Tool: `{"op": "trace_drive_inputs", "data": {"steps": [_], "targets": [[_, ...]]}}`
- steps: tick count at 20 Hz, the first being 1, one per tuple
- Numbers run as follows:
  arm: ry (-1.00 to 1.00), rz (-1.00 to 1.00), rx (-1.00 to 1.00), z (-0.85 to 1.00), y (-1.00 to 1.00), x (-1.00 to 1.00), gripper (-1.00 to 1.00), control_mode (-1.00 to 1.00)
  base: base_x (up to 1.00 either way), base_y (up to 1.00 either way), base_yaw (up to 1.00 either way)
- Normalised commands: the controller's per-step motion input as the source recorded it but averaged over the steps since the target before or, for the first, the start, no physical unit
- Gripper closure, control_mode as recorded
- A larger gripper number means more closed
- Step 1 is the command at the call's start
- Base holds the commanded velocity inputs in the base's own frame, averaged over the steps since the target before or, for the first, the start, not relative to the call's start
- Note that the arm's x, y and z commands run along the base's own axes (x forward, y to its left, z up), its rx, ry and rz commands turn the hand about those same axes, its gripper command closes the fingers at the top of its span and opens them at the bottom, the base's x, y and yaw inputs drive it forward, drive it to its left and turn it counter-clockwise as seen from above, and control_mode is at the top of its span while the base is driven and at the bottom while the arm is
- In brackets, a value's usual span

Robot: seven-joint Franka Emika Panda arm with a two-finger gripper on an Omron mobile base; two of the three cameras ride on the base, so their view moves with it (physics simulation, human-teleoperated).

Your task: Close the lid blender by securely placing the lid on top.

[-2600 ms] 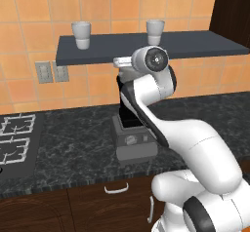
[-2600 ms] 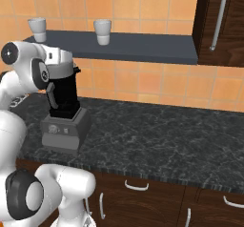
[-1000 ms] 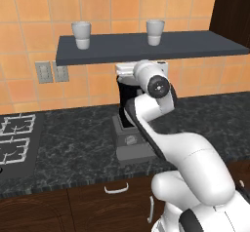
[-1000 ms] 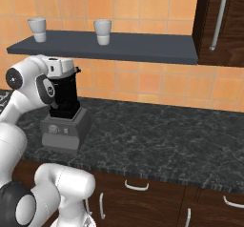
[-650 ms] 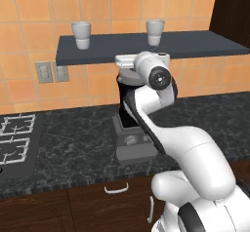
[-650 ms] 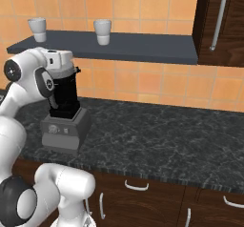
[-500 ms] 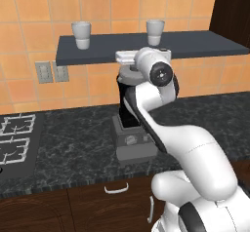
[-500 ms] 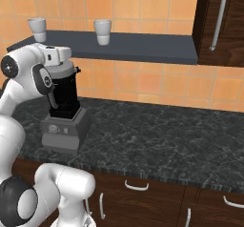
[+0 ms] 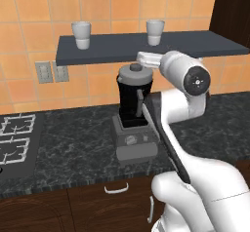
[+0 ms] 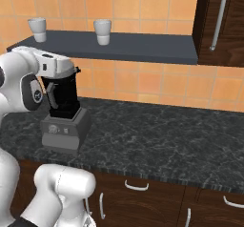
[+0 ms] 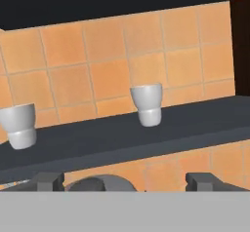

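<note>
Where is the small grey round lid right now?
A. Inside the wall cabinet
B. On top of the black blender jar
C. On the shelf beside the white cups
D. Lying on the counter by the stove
B: in the left base view the lid sits on top of the blender jar, below the shelf.

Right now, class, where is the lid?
In the left base view the lid sits on top of the blender on the counter, just below the shelf and left of the robot's hand.
</note>
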Motion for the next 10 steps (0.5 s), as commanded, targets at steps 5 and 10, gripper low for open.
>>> {"op": "trace_drive_inputs", "data": {"steps": [5,10], "targets": [[0.11,-0.05,0.15,0.0,-0.71,-0.88,-1.0,-1.0,0.0,0.0,0.0],[0.13,-0.04,0.14,0.0,-0.83,-0.74,-1.0,-1.0,0.0,0.0,0.0]]}}
